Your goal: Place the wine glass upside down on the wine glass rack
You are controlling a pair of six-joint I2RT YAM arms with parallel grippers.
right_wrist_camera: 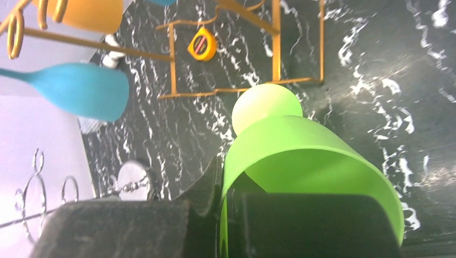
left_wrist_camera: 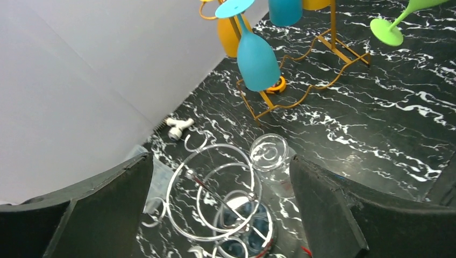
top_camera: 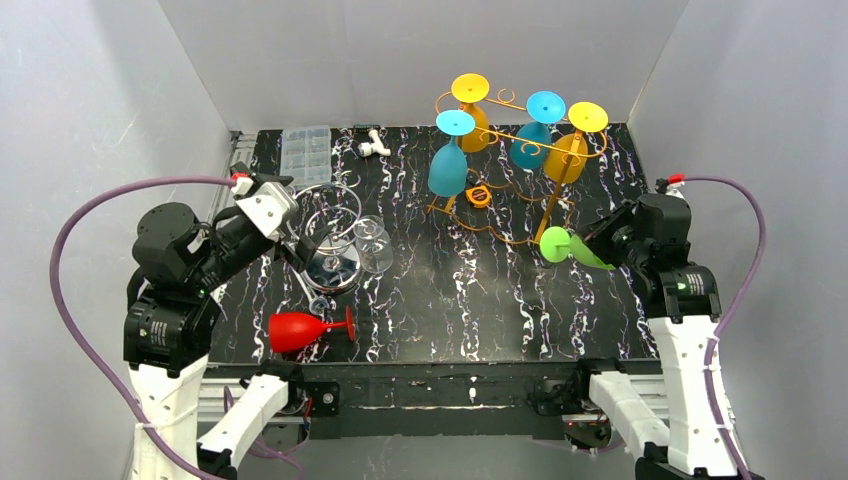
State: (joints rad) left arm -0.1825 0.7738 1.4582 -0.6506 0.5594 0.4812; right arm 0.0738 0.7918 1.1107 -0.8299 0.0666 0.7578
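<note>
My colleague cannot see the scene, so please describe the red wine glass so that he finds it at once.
Look at the near left corner of the black marbled table. There, just in front of the chrome wire rack, lies the red wine glass. It is the only red glass, and it lies on its side on the table.

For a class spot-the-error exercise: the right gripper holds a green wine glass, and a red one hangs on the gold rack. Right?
No: the red wine glass lies sideways on the table (top external view). The right gripper does hold the green wine glass.
</note>
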